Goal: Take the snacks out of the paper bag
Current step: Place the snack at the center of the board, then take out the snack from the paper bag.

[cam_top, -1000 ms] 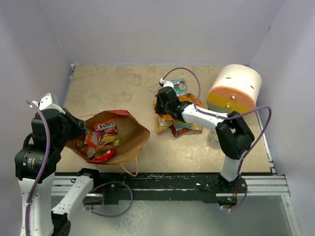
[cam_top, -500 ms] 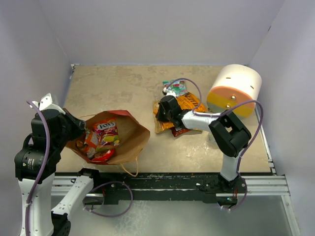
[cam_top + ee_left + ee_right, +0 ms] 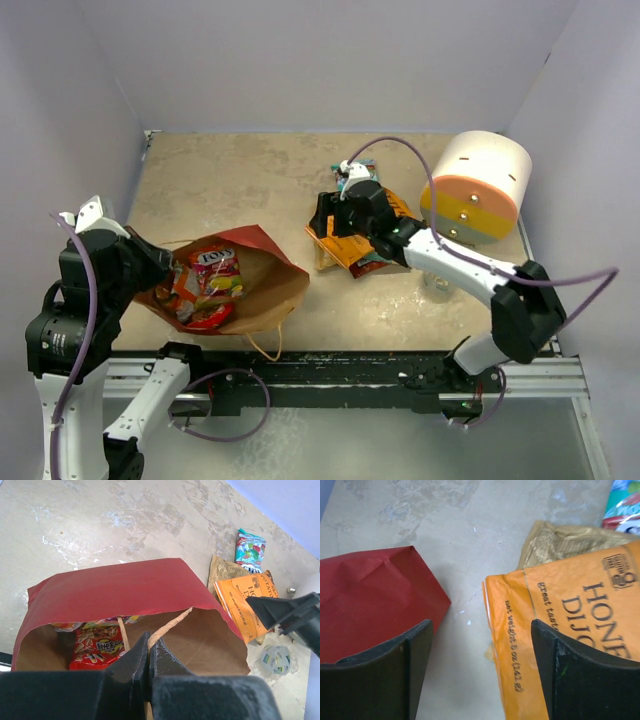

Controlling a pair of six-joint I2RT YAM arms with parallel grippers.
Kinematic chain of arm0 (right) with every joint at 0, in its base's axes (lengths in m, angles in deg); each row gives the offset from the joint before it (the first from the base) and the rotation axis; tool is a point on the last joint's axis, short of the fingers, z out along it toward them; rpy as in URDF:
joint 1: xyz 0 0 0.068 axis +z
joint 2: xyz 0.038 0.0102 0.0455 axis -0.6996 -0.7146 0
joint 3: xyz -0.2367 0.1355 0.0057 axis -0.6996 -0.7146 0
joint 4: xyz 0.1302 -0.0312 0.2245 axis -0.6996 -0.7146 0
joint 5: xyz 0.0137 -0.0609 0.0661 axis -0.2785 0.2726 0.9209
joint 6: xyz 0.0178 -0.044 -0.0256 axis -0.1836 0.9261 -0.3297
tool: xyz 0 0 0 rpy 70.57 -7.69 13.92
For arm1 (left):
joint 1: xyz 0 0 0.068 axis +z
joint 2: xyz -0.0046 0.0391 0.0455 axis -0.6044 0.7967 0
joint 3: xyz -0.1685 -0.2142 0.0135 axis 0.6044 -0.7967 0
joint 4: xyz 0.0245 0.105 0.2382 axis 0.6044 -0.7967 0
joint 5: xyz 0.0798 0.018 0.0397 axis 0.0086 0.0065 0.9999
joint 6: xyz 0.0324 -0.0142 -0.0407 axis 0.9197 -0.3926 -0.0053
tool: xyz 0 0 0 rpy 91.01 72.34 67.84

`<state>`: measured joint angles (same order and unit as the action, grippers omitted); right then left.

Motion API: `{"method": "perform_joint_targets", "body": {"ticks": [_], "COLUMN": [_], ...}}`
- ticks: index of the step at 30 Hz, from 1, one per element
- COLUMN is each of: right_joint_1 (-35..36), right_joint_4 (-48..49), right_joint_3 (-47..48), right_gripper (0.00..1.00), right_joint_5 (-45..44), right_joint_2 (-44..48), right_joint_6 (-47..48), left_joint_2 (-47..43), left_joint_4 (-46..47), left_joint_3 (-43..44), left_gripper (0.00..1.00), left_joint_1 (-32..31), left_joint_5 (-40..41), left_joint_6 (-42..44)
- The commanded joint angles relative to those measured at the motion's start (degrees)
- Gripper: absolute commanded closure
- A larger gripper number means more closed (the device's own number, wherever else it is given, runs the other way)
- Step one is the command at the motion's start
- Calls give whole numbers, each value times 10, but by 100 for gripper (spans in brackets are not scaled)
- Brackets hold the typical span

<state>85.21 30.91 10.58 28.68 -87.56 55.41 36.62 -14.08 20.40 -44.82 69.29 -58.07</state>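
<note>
The paper bag (image 3: 262, 272), red outside and brown inside, lies on its side with its mouth toward the left arm. Several snacks (image 3: 205, 285) show inside it, among them a red packet (image 3: 97, 647). My left gripper (image 3: 149, 642) is shut on the bag's string handle (image 3: 172, 624) at the mouth (image 3: 160, 265). An orange packet (image 3: 368, 232) lies on a pile right of the bag, with a teal-green packet (image 3: 358, 178) behind it. My right gripper (image 3: 480, 630) hangs open over the orange packet (image 3: 570, 630), holding nothing.
A white cylinder (image 3: 478, 185) with an orange-yellow band stands at the back right. A small clear tape roll (image 3: 438, 285) lies in front of it, also in the left wrist view (image 3: 275, 657). Lilac walls close in the left, back and right sides.
My right gripper has opened and let go of the orange packet, which now lies on the pile. That arm's elbow has swung out to the right. The left gripper has kept its hold.
</note>
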Motion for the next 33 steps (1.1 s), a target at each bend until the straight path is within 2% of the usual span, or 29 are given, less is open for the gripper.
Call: {"method": "perform_joint_targets", "body": {"ticks": [1,4,8,12,15,18,29,33], "right_joint_1": [0,0,0,0,8,44,189,244], "right_joint_4": [-72,-89,-152,-163,-86,-43,30,38], "right_joint_3": [22,38,109,146,127,124,142,146], "right_gripper": [17,13,8,8,10,12,17,18], "right_joint_5": [-39,-60,-33,1,126,179,297,289], "right_joint_2": [60,89,100,108,126,134,112,86], "right_joint_6": [90,149,225,237,279,305,521,601], "left_joint_2": [-4,-1,5,10,5,-3,-20,-11], "left_joint_4": [14,18,30,60,92,119,156,147], "left_joint_3": [21,21,24,22,22,21,1,4], "left_gripper": [100,100,100,100,100,100,100,100], "left_joint_1": [-2,-2,-2,-2,-2,-3,-3,-2], "left_joint_5": [2,-5,-26,-73,-121,-146,-160,-161], "left_joint_6": [-6,-6,-5,13,30,43,29,21]}}
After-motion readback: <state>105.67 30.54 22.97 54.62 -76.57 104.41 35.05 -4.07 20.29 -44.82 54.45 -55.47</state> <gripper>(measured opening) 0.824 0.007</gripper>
